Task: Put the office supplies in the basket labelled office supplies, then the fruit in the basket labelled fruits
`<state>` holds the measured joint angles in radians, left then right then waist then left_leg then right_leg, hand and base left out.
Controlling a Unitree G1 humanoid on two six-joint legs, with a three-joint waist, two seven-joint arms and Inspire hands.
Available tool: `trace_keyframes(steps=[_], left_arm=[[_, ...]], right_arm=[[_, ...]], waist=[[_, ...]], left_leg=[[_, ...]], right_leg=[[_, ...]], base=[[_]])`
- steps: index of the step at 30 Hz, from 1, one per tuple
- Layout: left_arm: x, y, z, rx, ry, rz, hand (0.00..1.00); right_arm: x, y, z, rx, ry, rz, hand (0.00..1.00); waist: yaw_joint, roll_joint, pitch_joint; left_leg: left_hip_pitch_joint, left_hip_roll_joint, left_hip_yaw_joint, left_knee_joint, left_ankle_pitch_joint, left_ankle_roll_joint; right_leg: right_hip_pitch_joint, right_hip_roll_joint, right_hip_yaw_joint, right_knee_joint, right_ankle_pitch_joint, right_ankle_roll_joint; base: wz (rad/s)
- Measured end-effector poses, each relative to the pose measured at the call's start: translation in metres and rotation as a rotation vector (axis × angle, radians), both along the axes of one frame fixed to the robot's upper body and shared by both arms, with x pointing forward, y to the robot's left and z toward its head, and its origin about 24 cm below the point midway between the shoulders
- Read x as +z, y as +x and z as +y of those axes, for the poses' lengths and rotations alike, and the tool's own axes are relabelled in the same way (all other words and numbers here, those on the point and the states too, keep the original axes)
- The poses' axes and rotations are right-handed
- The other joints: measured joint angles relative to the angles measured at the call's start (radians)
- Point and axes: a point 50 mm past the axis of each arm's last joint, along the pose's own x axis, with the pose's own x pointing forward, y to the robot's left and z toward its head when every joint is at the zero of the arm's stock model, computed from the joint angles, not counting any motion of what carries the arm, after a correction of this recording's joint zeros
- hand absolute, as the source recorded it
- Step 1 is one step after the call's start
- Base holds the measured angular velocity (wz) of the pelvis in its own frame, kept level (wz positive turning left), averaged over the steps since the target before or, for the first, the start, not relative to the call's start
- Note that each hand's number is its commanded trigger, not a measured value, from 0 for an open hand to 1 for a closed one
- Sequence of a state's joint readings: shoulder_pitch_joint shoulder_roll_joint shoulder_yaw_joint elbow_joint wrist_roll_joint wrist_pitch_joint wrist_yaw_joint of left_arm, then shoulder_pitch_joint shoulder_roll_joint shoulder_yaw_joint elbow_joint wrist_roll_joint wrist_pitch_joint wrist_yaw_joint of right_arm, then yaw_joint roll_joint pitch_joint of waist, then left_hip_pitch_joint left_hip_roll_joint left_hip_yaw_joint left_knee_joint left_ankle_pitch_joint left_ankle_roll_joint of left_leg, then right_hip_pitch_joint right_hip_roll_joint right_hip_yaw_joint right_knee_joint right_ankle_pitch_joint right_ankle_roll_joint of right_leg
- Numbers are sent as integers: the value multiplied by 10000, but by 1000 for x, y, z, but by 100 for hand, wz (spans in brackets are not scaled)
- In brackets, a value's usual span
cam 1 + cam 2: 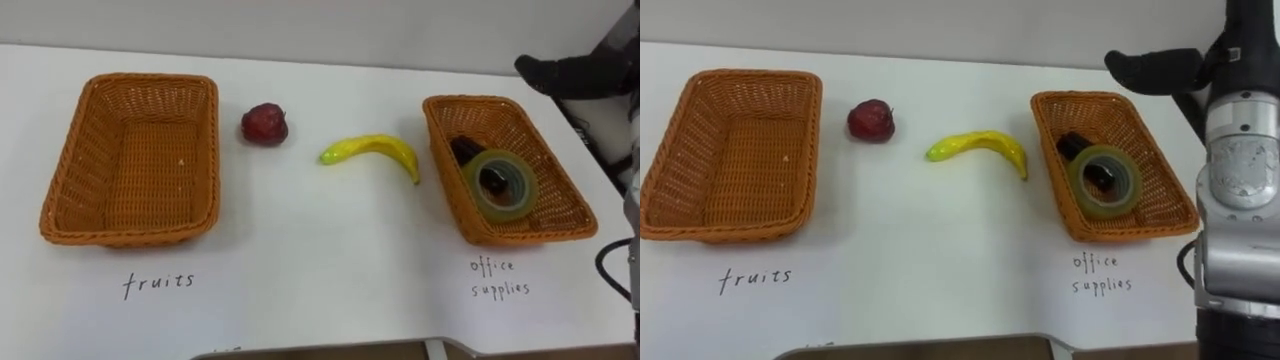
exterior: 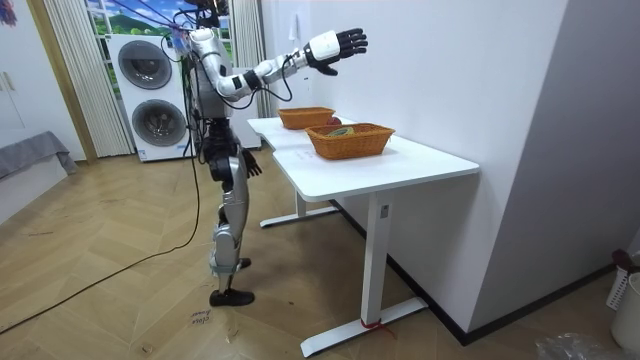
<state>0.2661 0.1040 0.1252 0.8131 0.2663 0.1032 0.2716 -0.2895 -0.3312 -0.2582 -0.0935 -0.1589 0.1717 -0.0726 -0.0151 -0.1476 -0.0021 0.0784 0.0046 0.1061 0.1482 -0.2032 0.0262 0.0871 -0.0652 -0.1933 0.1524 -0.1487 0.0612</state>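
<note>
Your left basket (image 1: 128, 236) holds nothing. Your right basket (image 1: 520, 238) holds a roll of tape (image 1: 497, 206) leaning on its near wall, and a dark thing (image 1: 463, 150) partly behind the roll; you cannot tell what it is. The apple (image 1: 264, 123) and banana (image 1: 375, 148) lie on the table (image 1: 300, 290) between the baskets, apart from each other, with the apple just beside the left basket.

But for the written labels, there is bare table in front of both baskets down to the near edge. The right basket sits close to the table's right edge.

Your right hand (image 1: 565, 72) hangs raised over the far right corner, fingers loosely spread, gripping nothing. In the right eye view its forearm covers the table's right edge. Your left hand (image 2: 251, 165) hangs by the hip, and it is open.
</note>
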Motion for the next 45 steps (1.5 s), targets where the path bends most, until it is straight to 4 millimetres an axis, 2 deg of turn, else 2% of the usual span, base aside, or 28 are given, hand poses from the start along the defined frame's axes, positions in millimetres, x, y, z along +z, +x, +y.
trace_keyframes(steps=[6, 8, 12, 17, 20, 32, 39, 45], left_arm=[[1, 3, 1, -94, -60, -35, 0], [1, 4, 1, -128, -102, -41, 0], [0, 4, 1, -139, -169, 16, 0], [0, 2, 3, -145, -150, 108, 0], [0, 3, 2, -173, -155, 107, 0], [4, 11, 7, -415, 80, -133, 0], [6, 15, 8, -563, -92, -245, 0], [6, 13, 9, -603, -145, -187, 0]], right_arm=[[18, 7, 7, 229, -142, -578, 0], [25, 12, 15, 632, -536, -619, 0], [26, 16, 25, 1097, -733, -547, 0], [28, 20, 37, 1814, -951, -367, 0], [27, 22, 45, 2277, -1123, -187, 0], [16, 27, 49, 2840, -1752, 728, 0], [12, 29, 50, 3176, -2278, 1298, 0], [5, 41, 52, 3441, -2290, 1979, 0]], waist=[[159, -8, -4], [246, -37, -24], [451, -134, -47], [532, -207, 30], [629, -194, 44], [1041, -218, 75], [1254, -302, 106], [1423, -371, 124]], left_leg=[[-5, 0, -10, 40, 1, -1], [17, 5, -12, 48, 2, -2], [24, -2, -25, 75, 4, -3], [-39, -10, -259, 154, 4, -2], [-82, -9, -334, 139, 3, -3], [-168, -24, -565, 174, 5, -4], [-208, -27, -637, 175, 7, -6], [-199, -27, -651, 176, 8, -9]], right_leg=[[-30, -2, -40, -1, -1, 0], [-13, 2, -35, -1, 0, 0], [4, -5, -27, -1, 0, -1], [103, -24, -196, -4, 0, 0], [112, -13, -282, -8, 0, 0], [72, -21, -329, -20, -1, 0], [82, -20, -537, -21, -4, -2], [108, -21, -549, -21, -4, -2]], base=[[-1], [0], [0], [14], [5], [5], [4], [1]])
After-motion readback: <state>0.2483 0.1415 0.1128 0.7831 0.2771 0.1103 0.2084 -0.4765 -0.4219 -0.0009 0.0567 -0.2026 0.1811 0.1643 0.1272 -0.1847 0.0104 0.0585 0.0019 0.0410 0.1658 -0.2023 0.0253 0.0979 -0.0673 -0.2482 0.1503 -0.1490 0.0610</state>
